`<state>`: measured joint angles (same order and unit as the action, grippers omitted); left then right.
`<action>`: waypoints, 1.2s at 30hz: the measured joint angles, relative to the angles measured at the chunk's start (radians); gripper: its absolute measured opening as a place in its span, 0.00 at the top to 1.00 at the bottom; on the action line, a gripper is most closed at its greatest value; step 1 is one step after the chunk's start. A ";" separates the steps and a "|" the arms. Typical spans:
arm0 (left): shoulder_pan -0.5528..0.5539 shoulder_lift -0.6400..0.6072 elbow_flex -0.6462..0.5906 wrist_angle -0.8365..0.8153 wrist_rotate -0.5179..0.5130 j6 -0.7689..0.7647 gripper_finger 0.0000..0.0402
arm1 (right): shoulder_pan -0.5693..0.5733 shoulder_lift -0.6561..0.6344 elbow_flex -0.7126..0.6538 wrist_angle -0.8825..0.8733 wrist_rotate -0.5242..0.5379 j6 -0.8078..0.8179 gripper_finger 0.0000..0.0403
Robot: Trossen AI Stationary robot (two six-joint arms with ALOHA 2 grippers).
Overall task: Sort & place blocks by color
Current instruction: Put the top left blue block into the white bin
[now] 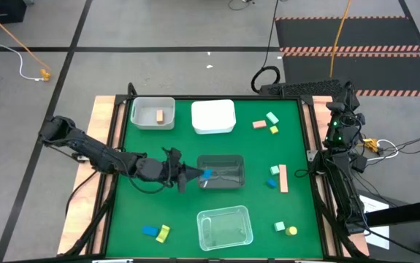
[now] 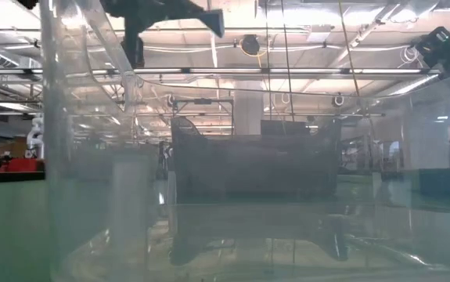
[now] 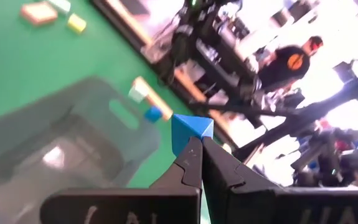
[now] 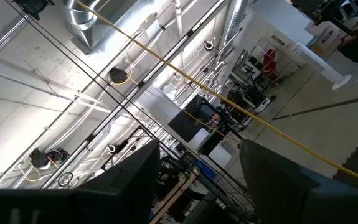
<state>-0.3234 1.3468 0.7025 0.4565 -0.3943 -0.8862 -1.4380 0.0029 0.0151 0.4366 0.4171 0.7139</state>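
Clamped in the left pincer (image 3: 197, 146), a blue block (image 3: 191, 131) hangs over the dark tray (image 1: 220, 172). Right pincer (image 4: 197, 180), parked beside the counter (image 1: 180, 219), gapes apart.

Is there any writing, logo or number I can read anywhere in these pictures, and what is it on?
No text can be read.
Left gripper, shut on a blue block: pale marks on its base, too blurred to read.
A person's dark shirt beyond the table: an orange emblem, too small to read.
Trays and the other blocks: no lettering shows.
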 joint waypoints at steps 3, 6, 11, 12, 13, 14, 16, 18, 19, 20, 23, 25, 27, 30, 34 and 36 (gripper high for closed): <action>0.022 0.000 0.000 0.050 0.000 0.025 1.00 | 0.000 0.000 0.000 0.000 0.000 0.000 0.47; 0.044 0.000 0.000 0.080 0.013 0.032 1.00 | 0.000 0.000 0.000 0.000 0.000 0.000 0.47; 0.084 0.000 0.000 0.094 0.065 0.054 1.00 | 0.000 0.000 0.000 0.000 0.000 0.000 0.47; 0.093 0.000 0.000 0.096 0.082 0.053 1.00 | 0.000 0.000 0.000 0.000 0.000 0.000 0.47; 0.101 0.000 0.000 0.097 0.097 0.053 1.00 | 0.000 0.000 0.000 0.000 0.000 0.000 0.47; 0.109 0.000 0.000 0.096 0.109 0.054 1.00 | 0.000 0.000 0.000 0.000 0.000 0.000 0.47; 0.122 0.000 0.000 0.096 0.132 0.065 1.00 | 0.000 0.000 0.000 0.000 0.000 0.000 0.47; 0.133 0.000 0.000 0.096 0.136 0.071 1.00 | 0.000 0.000 0.000 0.000 0.000 0.000 0.47; 0.137 -0.001 0.000 0.096 0.137 0.072 1.00 | 0.000 0.000 0.000 0.000 0.000 0.000 0.47; 0.142 -0.001 0.000 0.095 0.136 0.073 1.00 | 0.000 0.000 0.000 0.000 0.000 0.000 0.47; 0.154 -0.001 0.000 0.095 0.136 0.076 1.00 | 0.000 0.000 0.000 0.000 0.000 0.000 0.47; 0.162 -0.001 0.000 0.096 0.135 0.069 1.00 | 0.000 0.000 0.000 0.000 0.000 0.000 0.47; 0.172 -0.001 0.000 0.096 0.126 0.073 1.00 | 0.000 0.000 0.000 0.000 0.000 0.000 0.47; 0.188 -0.001 0.000 0.110 0.091 0.061 1.00 | 0.000 0.000 0.000 0.001 0.000 0.000 0.47; 0.212 -0.001 0.000 0.164 0.071 0.077 1.00 | 0.000 0.000 0.000 0.004 -0.001 0.031 0.47; 0.230 -0.001 0.000 0.185 0.071 0.098 1.00 | 0.000 0.000 0.000 0.004 -0.002 0.062 0.47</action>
<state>-0.0935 1.3457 0.7029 0.6418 -0.3229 -0.7884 -1.4380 0.0030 0.0149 0.4407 0.4156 0.7756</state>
